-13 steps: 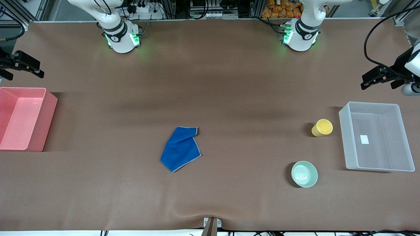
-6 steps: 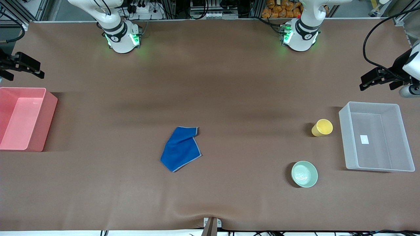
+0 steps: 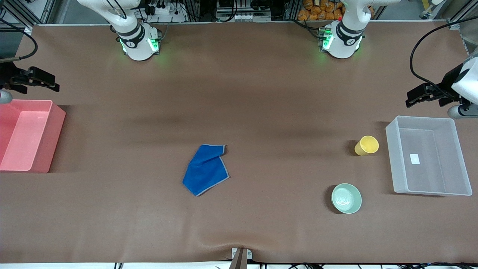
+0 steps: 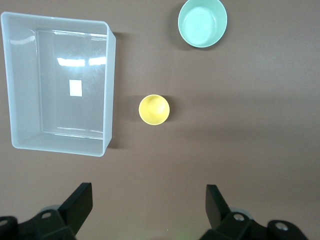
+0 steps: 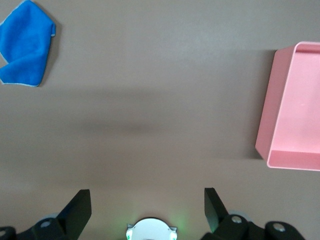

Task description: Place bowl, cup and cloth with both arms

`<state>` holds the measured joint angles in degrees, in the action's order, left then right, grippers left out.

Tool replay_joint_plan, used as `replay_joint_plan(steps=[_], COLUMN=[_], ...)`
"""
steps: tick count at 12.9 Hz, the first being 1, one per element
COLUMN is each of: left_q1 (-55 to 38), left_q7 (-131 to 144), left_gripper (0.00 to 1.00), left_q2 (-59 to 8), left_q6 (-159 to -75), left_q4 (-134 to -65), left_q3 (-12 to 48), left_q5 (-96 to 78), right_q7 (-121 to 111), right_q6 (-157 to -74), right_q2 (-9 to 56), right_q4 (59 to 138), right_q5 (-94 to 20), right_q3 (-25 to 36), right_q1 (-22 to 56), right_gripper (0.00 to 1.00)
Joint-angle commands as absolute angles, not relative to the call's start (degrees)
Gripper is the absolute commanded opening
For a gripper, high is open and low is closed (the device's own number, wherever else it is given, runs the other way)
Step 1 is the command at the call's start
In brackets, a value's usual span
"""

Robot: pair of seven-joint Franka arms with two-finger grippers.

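Note:
The blue cloth [image 3: 205, 170] lies folded mid-table; it also shows in the right wrist view [image 5: 26, 44]. The yellow cup [image 3: 367, 145] stands upright beside the clear bin [image 3: 390, 149], and shows in the left wrist view [image 4: 154, 109]. The mint-green bowl [image 3: 346, 198] sits nearer the front camera than the cup, and shows in the left wrist view [image 4: 202, 22]. My left gripper [image 3: 416, 96] is open and empty, high over the table at the left arm's end, above the clear bin's corner. My right gripper [image 3: 46, 83] is open and empty, high over the right arm's end near the pink bin.
A clear plastic bin [image 4: 107, 90] stands at the left arm's end. A pink bin [image 3: 56, 123] stands at the right arm's end, also in the right wrist view [image 5: 267, 120]. Both are empty. The brown mat lies bare between cloth and cup.
My right gripper has moved in from the table's end toward the middle. My left gripper has shifted slightly toward the middle too. Cloth, cup and bowl have not moved.

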<state>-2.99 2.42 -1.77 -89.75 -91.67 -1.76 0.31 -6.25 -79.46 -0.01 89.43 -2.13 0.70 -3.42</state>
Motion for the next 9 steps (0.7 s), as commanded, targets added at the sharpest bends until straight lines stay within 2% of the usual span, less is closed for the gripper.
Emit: replay_joint_plan(steps=[1,5,9], left_q1=[-2.3,-1.6,-1.0], left_q7=[1.5,1.6,0.1], left_gripper=[1.0,1.0,1.0], left_q2=[-1.7,-1.5,-2.0], left_q6=[-95.2,-106.9,-120.1], left_q4=[-97.0,-107.7,-118.3], left_q3=[-1.8,-1.9,-2.0], left_q5=[-0.6,-0.6,0.2], right_q7=[-6.1,-6.0,-4.6], right_q6=[-79.0,-80.1,-88.2], right_q2=[-0.4,-0.3,3.0], right_q4=[92.3,96.9,101.0], right_q5=[-7.3,-9.0,-10.7], right_q3=[0.8,0.7,0.6], right_q1=[-6.7,-6.6,-5.4], right_gripper=[1.0,1.0,1.0])
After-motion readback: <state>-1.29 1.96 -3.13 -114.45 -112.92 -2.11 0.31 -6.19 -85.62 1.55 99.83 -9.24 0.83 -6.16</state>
